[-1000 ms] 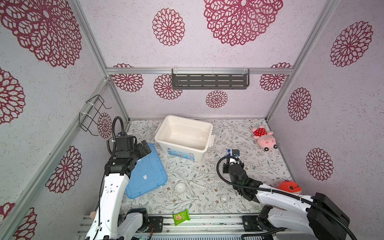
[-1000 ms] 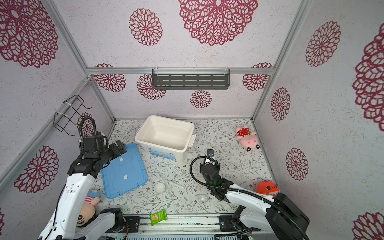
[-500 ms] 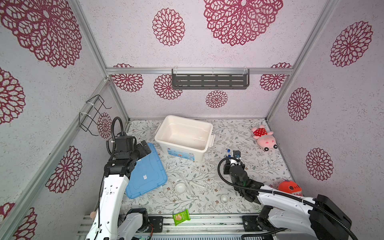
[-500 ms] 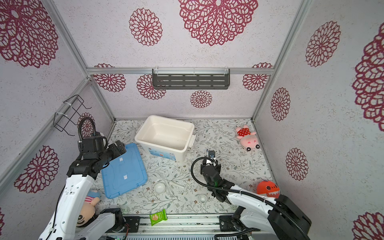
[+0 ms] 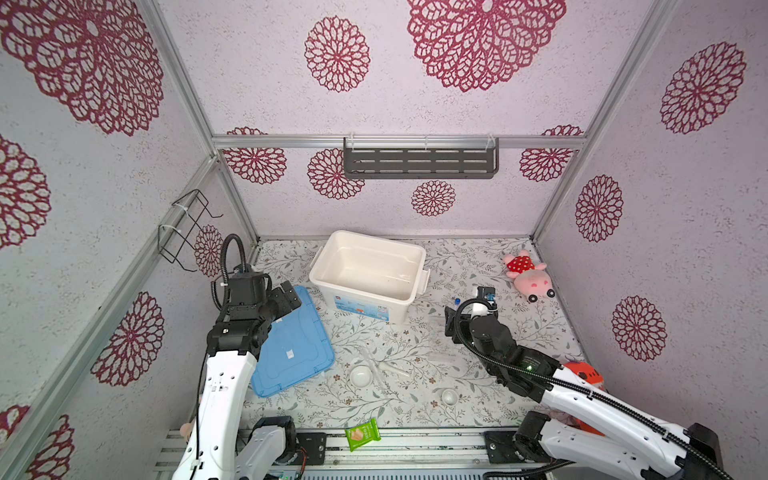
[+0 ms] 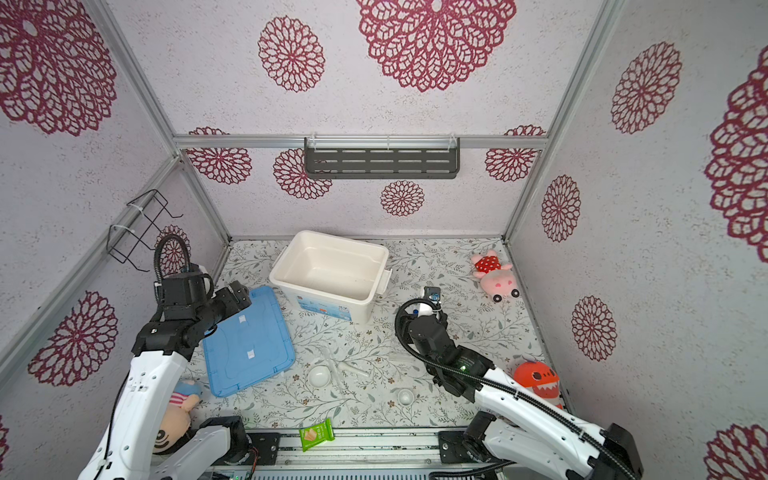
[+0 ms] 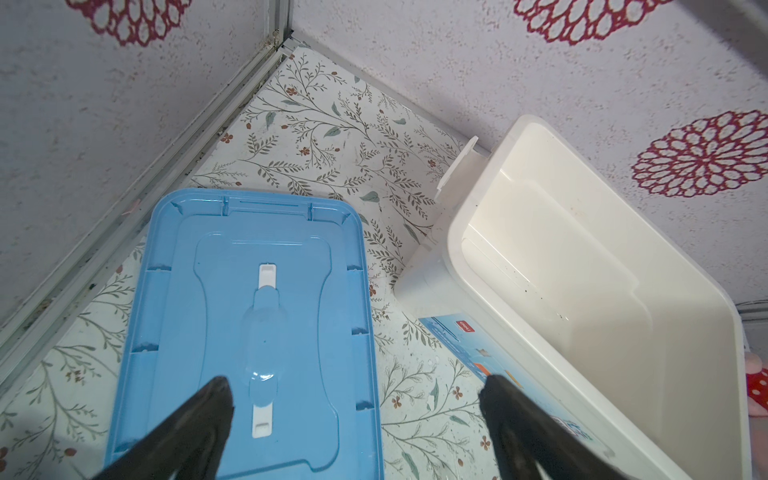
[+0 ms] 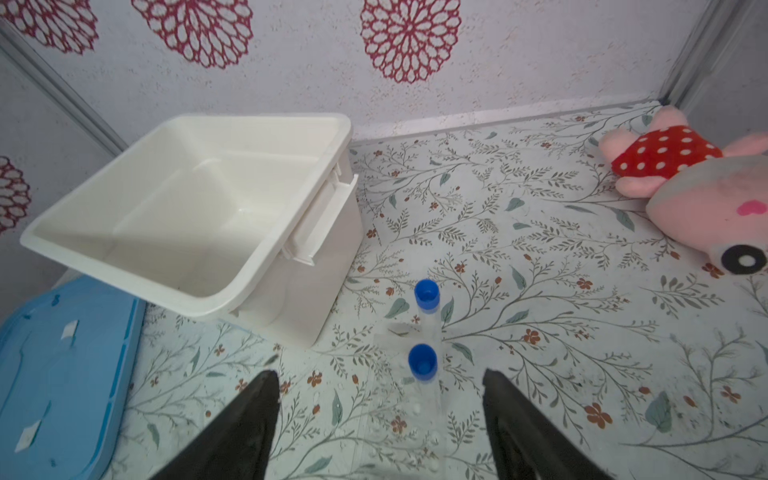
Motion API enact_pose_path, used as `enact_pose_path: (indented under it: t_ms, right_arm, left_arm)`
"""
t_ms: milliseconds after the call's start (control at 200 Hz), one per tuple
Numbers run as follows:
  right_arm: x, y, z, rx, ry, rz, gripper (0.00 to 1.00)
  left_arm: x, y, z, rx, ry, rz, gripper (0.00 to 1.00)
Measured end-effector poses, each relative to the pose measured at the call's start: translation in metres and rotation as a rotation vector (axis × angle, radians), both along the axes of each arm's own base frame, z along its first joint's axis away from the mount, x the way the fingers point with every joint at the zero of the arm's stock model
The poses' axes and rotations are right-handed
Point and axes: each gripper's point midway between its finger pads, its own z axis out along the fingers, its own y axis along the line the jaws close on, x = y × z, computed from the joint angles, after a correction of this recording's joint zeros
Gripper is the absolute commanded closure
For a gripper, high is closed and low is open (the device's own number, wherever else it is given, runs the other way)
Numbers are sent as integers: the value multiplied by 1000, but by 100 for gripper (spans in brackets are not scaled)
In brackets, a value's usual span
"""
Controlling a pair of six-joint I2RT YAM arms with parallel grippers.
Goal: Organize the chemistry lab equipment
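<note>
1. The right fingers (image 8: 245,428) are spread apart and grip nothing. 2 blue-capped tubes (image 8: 422,365) stand in line in a clear rack beside the white bin (image 8: 332,257), the nearer one between the fingers.
2. The left fingers (image 7: 199,424) hang wide open above the blue lid (image 7: 249,249), near the left edge.
3. 2 white dishes (image 5: 360,376) and thin glass tubes (image 5: 392,368) lie toward the front edge.

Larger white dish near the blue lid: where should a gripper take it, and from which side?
Pinch the rim of the larger white dish from straight above, one finger inside, one outside: it looks low, round and open side up, with little wall to clamp. Choose the rim's near edge, because clear glass tubes lie close on its far right.
</note>
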Motion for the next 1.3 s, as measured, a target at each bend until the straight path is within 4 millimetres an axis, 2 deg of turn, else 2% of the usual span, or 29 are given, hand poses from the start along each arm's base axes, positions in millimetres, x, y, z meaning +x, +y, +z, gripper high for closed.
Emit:
enact_pose_path:
  t_ms: [95,330,545,675,841,1106,1301]
  right_arm:
    - [-11,5,-20,-18,113,47,1]
    - [-46,8,-89,-120,348,135,1]
    - [-58,8,-141,-188,459,143,1]
    - [-55,18,-152,-178,480,141,1]
    - [-51,27,-156,-152,476,138,1]
    - [-48,30,-184,-221,543,109,1]
    - [-44,32,-190,-245,562,90,2]
  left_arm:
    - [0,0,-1,7,4,-7,3]
    - [0,1,-3,15,13,-12,3]
    - [-2,2,-5,28,26,-18,3]
    - [-4,2,-6,35,35,-23,3]
    - [-6,2,-4,39,31,-25,3]
    - [-9,3,2,40,10,-23,3]
    - [-12,3,-4,38,20,-19,3]
